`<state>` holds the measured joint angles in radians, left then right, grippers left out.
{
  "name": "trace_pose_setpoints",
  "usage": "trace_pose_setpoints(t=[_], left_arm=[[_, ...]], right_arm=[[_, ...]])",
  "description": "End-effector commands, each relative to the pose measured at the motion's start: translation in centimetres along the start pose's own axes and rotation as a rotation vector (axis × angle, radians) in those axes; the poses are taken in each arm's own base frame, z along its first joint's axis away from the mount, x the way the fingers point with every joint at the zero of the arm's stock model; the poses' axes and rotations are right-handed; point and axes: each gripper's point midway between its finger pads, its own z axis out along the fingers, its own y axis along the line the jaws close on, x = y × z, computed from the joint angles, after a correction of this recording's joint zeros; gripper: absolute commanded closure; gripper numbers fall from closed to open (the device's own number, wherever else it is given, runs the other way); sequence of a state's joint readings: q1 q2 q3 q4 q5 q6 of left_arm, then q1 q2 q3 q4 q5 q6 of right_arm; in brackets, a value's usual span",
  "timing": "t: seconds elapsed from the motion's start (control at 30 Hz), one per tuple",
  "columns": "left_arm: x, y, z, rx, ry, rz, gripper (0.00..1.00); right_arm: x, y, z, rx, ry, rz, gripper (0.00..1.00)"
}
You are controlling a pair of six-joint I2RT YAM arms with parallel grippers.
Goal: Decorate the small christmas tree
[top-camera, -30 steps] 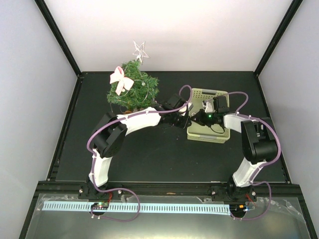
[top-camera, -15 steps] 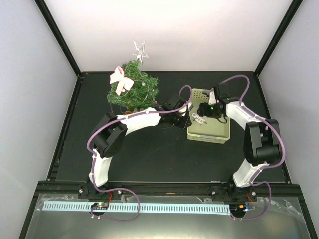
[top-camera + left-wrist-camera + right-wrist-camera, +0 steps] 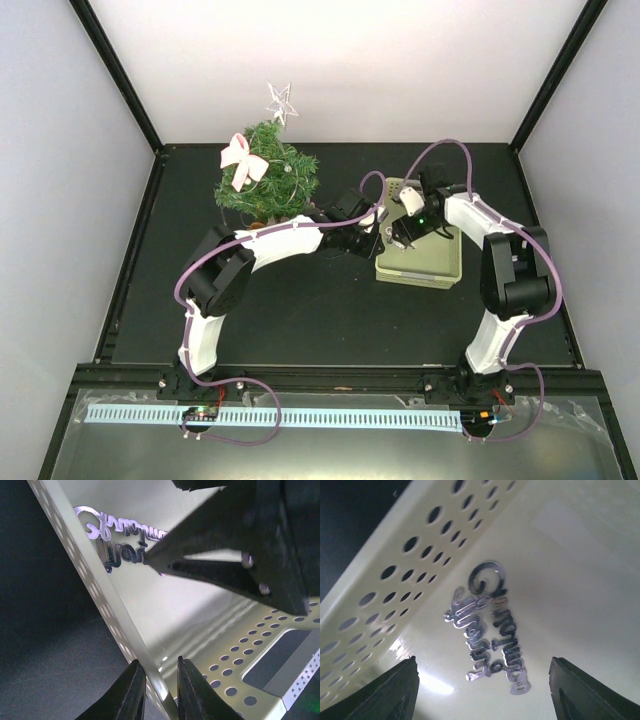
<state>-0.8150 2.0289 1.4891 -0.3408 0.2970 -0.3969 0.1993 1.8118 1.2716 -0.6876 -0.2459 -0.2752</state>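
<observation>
Right gripper (image 3: pixel 485 692), jaws wide, above silver script ornament (image 3: pixel 487 630) near left edge of basket (image 3: pixel 385 575): lower squarely, pinch across thin lettering; left gripper (image 3: pixel 161 690) clamped on its wall as anchor

Bright, even overhead light, glare spots on the basket (image 3: pixel 580 555) floor, soft-edged near fingers (image 3: pixel 132 690)

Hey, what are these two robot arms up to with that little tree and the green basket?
They are decorating the small christmas tree, which carries a pink bow and a silver star on top. The left gripper pinches the wall of the pale green basket, apparently to steady it. The right gripper hangs open over the basket, right above a silver script ornament lying on its floor. It holds nothing yet.
</observation>
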Motion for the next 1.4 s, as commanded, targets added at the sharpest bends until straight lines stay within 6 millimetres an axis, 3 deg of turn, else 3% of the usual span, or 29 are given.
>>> trace_pose_setpoints(t=[0.0,0.17,0.43,0.6,0.73,1.17,1.37], left_arm=[[-1.7,-2.0,-1.3,0.048,-0.051,0.047,0.82],[-1.8,-2.0,-1.4,0.044,-0.052,0.052,0.82],[-1.8,-2.0,-1.4,0.041,-0.053,0.053,0.82],[-1.9,-2.0,-1.4,0.04,-0.054,0.053,0.82],[-2.0,-2.0,-1.5,0.036,-0.055,0.055,0.82],[-2.1,-2.1,-1.7,0.04,-0.062,0.056,0.82],[-2.1,-2.2,-1.9,0.041,-0.065,0.057,0.82]], right_arm=[[-0.7,1.3,0.0,-0.006,-0.024,-0.218,0.27],[-0.8,0.5,1.9,0.001,0.048,-0.212,0.26],[1.0,0.4,4.7,0.013,0.162,-0.255,0.24],[2.1,-0.1,5.7,0.018,0.221,-0.226,0.3],[1.9,-0.9,5.8,0.05,0.226,-0.189,0.48],[0.9,-1.6,5.2,0.097,0.184,-0.146,0.62],[0.2,-5.0,4.1,0.187,0.145,0.032,0.72]])
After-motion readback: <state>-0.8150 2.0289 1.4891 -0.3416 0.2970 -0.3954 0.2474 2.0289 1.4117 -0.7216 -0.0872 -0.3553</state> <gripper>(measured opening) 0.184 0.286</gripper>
